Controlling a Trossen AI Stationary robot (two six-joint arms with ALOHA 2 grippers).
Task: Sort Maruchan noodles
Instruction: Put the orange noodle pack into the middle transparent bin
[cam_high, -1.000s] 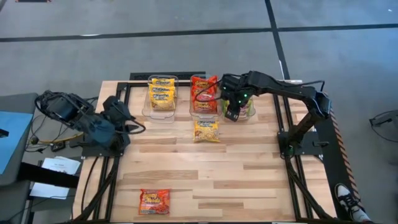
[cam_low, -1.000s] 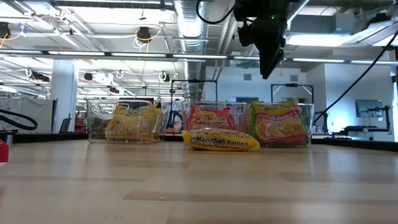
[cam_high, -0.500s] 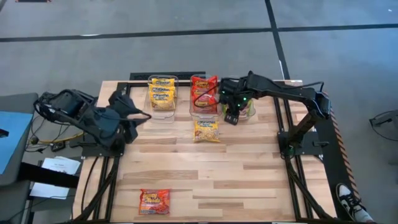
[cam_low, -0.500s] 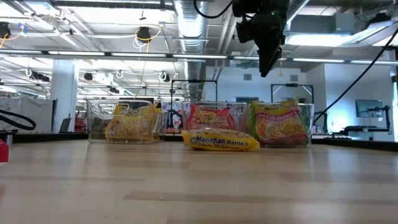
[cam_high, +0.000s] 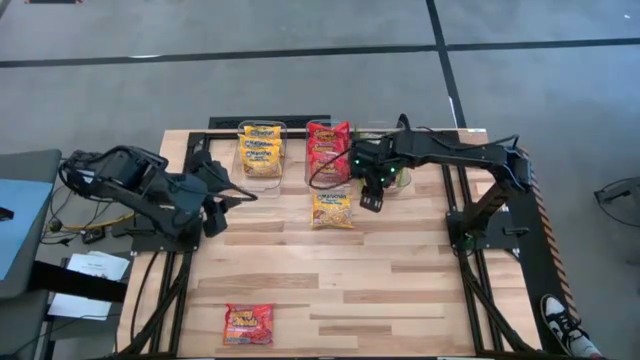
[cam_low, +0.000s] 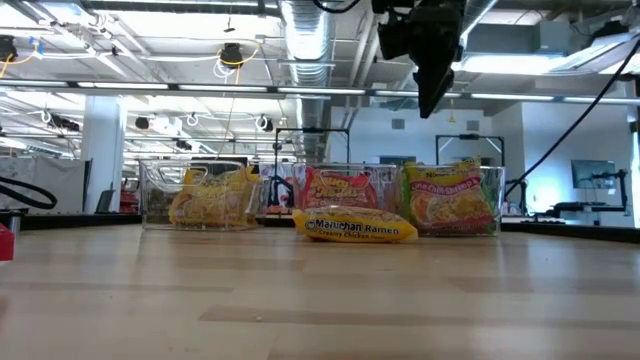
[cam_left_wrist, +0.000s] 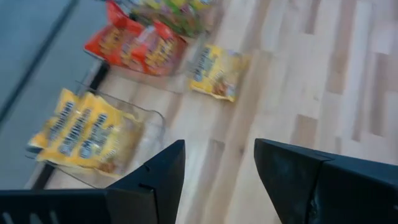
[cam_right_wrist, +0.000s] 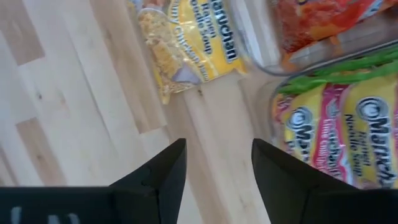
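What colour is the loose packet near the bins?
Yellow packet, blue lettering; clearest in the low view.

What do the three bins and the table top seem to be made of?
The bins: probably clear hard plastic, glossy; the noodle packets show through the walls. The table top: likely wood, matte, pale planks of uneven shade with visible seams.

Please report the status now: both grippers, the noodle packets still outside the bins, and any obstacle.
Left gripper open, empty, beside yellow bin. Right gripper open, empty, above table. Yellow packet and red packet loose on table. No obstacle seen.
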